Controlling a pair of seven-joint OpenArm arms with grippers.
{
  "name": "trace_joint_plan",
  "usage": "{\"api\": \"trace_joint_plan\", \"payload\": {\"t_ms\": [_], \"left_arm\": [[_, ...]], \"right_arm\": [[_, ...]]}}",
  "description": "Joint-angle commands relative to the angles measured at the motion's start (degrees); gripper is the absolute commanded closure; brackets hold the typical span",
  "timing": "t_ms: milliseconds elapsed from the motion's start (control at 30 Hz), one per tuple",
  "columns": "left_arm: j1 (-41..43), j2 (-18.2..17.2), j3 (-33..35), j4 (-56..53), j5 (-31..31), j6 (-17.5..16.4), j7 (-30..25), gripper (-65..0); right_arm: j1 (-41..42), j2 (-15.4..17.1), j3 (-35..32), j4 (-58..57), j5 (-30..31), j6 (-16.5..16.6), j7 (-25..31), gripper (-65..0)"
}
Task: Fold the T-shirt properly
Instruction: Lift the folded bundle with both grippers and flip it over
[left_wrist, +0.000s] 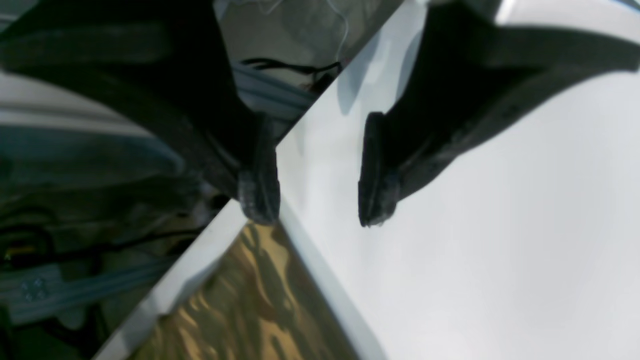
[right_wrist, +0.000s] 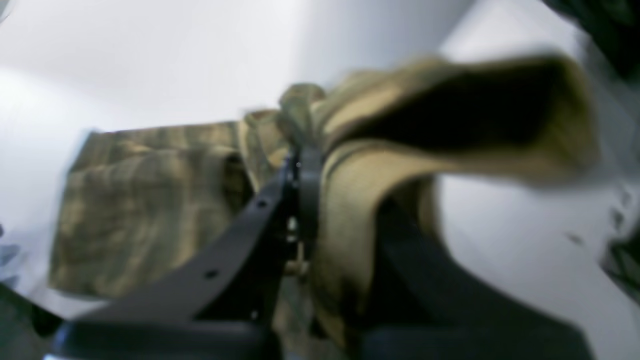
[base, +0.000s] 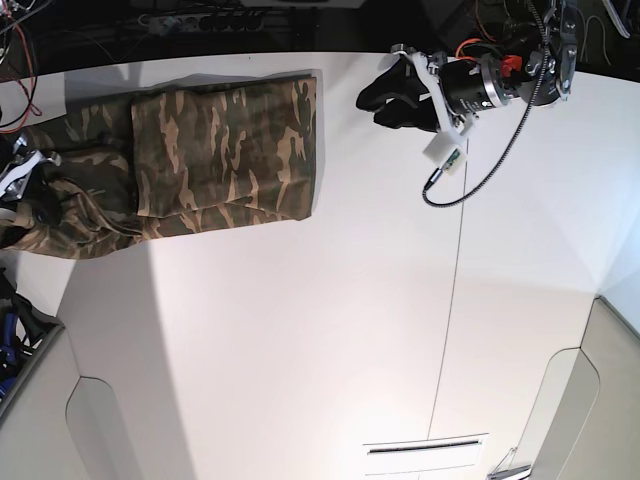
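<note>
A camouflage T-shirt (base: 215, 150) lies partly folded along the far left part of a white desk (base: 330, 330), with one end bunched at the desk's left edge. The right pincer (right_wrist: 300, 170) is pinching a lifted fold of that bunched cloth, though its wrist view is blurred. The left pincer (left_wrist: 317, 180) hovers spread and empty over bare desk near the far edge, just beside the shirt's corner.

Bright even overhead light, glare on the white table (base: 300, 330), right wrist view motion-blurred.
</note>
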Motion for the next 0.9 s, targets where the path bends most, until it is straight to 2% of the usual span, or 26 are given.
{"api": "trace_joint_plan", "payload": {"t_ms": [0,200,333,567,700,867], "left_arm": [[-0.13,-0.44,0.9,0.09,-1.22,-0.59,-1.46,-29.5],[-0.31,0.26,6.1,-2.56,3.04,-0.57,-5.14,-29.4],[-0.28,1.31,6.25,-3.39,5.27,-0.57,-5.35,-29.4],[-0.31,1.33,6.27,-3.39,5.18,-0.57,-6.01,-29.5],[-0.72,1.46,6.27,-3.39,5.2,-0.57,-6.23,-29.5],[-1.92,1.46,6.21,-3.39,5.25,-0.57,-6.4,-29.5]], "right_arm": [[0.46,-0.57,-0.57,3.32,1.38,0.2,0.74,0.0],[-0.04,-7.26,-7.93,11.23,-1.75,-0.46,1.18,0.0],[0.0,-11.69,-15.06,11.26,-3.76,-0.44,2.08,0.0],[-0.04,-21.22,-27.58,11.26,-9.68,-0.44,2.47,0.0],[-0.17,-24.5,-32.48,11.26,-10.99,-0.44,2.51,0.0],[-0.83,-26.4,-38.1,11.19,-14.03,-0.42,2.73,0.0]]}}
